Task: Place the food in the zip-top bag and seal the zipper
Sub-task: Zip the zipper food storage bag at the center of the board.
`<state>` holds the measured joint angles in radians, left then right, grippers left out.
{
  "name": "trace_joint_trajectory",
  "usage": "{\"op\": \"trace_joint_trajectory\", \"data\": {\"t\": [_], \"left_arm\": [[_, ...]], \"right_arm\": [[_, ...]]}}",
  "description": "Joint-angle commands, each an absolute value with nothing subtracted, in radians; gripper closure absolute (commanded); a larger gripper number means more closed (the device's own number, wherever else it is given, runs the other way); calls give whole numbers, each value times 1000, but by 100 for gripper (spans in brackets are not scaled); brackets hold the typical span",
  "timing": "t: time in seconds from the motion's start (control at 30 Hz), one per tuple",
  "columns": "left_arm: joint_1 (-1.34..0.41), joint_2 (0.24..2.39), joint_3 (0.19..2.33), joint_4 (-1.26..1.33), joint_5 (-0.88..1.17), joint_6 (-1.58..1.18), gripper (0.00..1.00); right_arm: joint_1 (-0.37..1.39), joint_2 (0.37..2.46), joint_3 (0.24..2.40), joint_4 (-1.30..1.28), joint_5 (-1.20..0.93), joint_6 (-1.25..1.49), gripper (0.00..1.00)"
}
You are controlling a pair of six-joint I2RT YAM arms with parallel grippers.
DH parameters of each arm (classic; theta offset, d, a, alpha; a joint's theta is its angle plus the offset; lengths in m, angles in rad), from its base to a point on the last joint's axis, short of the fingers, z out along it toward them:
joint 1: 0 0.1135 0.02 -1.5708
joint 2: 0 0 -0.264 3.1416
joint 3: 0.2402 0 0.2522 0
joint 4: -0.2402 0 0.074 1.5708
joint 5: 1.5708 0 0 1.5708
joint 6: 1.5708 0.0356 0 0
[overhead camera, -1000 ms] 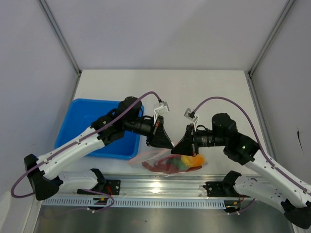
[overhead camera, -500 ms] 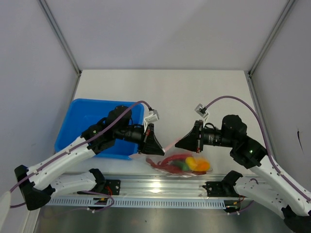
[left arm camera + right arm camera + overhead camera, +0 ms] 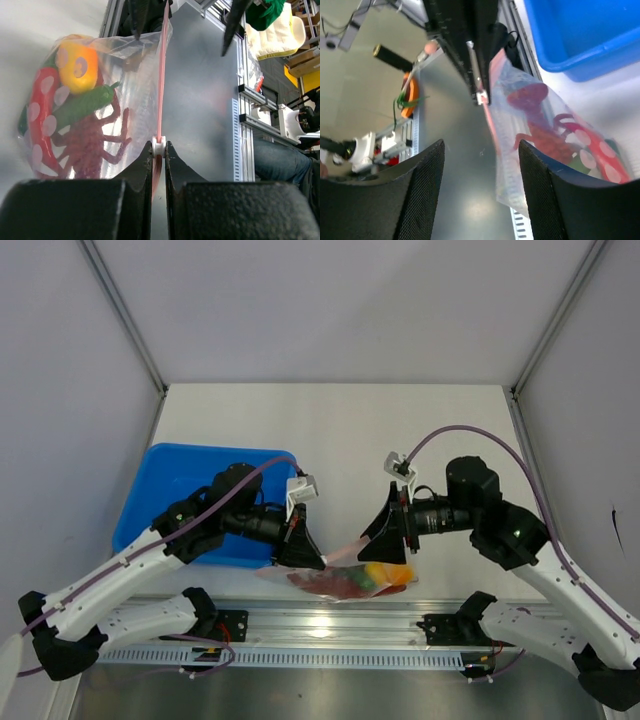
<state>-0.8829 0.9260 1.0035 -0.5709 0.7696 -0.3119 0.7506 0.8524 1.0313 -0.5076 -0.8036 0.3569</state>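
The zip-top bag [image 3: 135, 90] looks flimsy and slippery. The left gripper [image 3: 158, 150] pinches its stiffer zipper [image 3: 161, 75], the best hold; the right gripper [image 3: 481, 145] gapes apart.

On my left gripper [image 3: 158, 150] the fingers [image 3: 90, 210] are black, matt and coarsely grained. The zip-top bag [image 3: 136, 95] is clear, glossy, crinkled plastic film, its zipper [image 3: 161, 75] a smooth pale pink strip. The food [image 3: 80, 107] looks like shiny plastic. The tray [image 3: 580, 35] is smooth blue plastic.

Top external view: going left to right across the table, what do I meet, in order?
blue tray → left gripper, shut on one end of the strip → zipper → right gripper, open
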Motion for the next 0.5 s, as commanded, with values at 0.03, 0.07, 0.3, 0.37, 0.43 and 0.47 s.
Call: {"op": "trace_joint_trajectory", "data": {"t": [0.03,0.07,0.3,0.37,0.43,0.47], "left_arm": [[-881,931,1078,-592,793,-285,99],[-881,936,1086,-594,795,-287,99],[-881,956,1101,-589,807,-305,99],[-882,962,1103,-588,811,-307,99],[-882,965,1106,-588,813,-307,100],[-881,966,1106,-586,813,-310,99]], "right_arm": [[770,893,1149,-668,-854,193,36],[775,923,1164,-679,-857,184,37],[894,1035,1200,-725,-784,144,43],[945,1061,1223,-738,-707,134,44],[971,1077,1238,-756,-675,121,45],[976,1083,1242,-759,-657,121,47]]}}
